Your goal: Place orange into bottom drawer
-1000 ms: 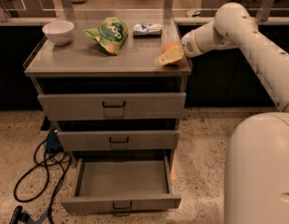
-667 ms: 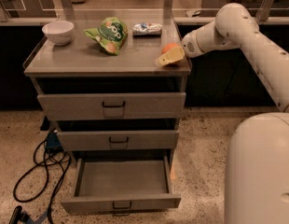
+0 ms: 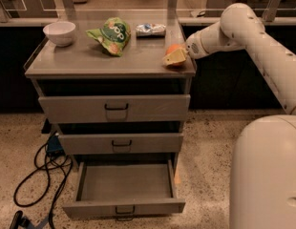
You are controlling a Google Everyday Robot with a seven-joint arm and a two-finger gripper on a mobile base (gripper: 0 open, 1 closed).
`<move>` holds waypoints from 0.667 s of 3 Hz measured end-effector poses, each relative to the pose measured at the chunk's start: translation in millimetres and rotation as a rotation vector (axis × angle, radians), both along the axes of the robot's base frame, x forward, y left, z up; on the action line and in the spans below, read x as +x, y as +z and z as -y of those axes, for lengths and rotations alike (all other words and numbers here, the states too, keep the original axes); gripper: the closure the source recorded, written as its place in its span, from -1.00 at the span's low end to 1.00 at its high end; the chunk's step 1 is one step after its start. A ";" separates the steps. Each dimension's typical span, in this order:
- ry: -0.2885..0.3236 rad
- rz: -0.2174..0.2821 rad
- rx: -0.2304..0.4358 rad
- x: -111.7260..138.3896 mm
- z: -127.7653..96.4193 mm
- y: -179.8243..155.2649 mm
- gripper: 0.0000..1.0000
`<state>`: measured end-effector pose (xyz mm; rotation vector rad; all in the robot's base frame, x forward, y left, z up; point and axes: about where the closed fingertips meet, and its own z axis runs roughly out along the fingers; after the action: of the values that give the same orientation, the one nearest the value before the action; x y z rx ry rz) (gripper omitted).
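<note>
The orange (image 3: 172,48) sits on the grey cabinet top (image 3: 90,61) near its right front corner. My gripper (image 3: 173,57) reaches in from the right and is at the orange. The bottom drawer (image 3: 124,208) is pulled out, a wide shallow grey tray with a black handle, and nothing lies in it. The two upper drawers (image 3: 114,109) are closed.
A white bowl (image 3: 59,32) stands at the back left of the cabinet top. A green snack bag (image 3: 111,35) lies in the middle and a small silver packet (image 3: 150,29) to its right. Black cables (image 3: 38,175) lie on the floor at left. My white base (image 3: 267,175) fills the lower right.
</note>
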<state>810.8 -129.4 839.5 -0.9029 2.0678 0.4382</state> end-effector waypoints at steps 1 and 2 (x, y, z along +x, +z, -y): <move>0.000 0.000 0.000 0.0 0.0 0.0 0.29; -0.001 -0.004 0.003 0.7 -1.4 -1.0 0.76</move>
<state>811.5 -128.0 838.5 -0.8999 2.0705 0.4432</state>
